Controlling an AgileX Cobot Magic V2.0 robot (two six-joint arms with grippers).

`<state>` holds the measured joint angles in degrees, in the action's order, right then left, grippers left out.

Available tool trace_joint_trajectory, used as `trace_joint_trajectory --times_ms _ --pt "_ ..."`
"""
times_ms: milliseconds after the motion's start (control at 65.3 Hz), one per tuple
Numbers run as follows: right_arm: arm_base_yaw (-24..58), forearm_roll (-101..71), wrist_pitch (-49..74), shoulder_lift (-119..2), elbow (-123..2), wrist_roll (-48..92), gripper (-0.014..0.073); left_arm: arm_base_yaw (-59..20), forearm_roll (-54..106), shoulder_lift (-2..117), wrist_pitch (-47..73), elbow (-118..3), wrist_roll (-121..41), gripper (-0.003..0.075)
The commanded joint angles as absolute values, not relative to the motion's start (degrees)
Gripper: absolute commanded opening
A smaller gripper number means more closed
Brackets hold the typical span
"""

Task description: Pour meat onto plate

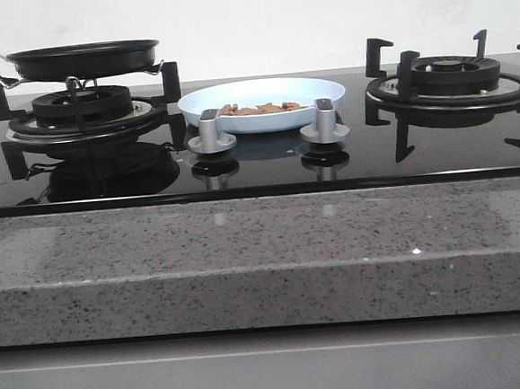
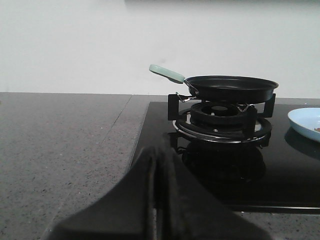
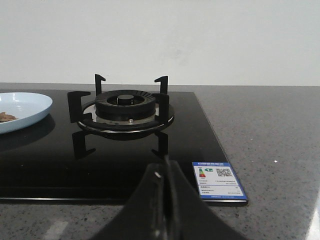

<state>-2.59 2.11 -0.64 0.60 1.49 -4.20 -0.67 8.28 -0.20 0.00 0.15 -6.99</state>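
While the glossy, round pale-blue plate (image 1: 261, 95) lay on the black glass hob (image 1: 258, 163) between two burners, it held a low heap of tan shredded meat (image 1: 260, 109). Left gripper (image 2: 159, 165) and right gripper (image 3: 164, 180) had fingers pressed together, holding nothing.

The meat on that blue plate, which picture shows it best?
The front view: the meat lies as a brown strip across the middle of the plate. The left wrist view catches only a speck at the plate's cut-off edge; the right wrist view shows a few pieces at its edge.
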Motion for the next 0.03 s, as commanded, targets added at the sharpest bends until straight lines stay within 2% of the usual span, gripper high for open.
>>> trace_joint_trajectory --times_ms 0,15 --pt "-3.0 2.7 -5.5 1.5 1.2 -4.4 -0.0068 -0.7 8.8 -1.1 -4.4 0.5 -6.9 -0.002" --pt "-3.0 2.7 -5.5 1.5 1.2 -4.4 -0.0068 -0.7 8.8 -1.1 -4.4 0.5 -6.9 -0.002"
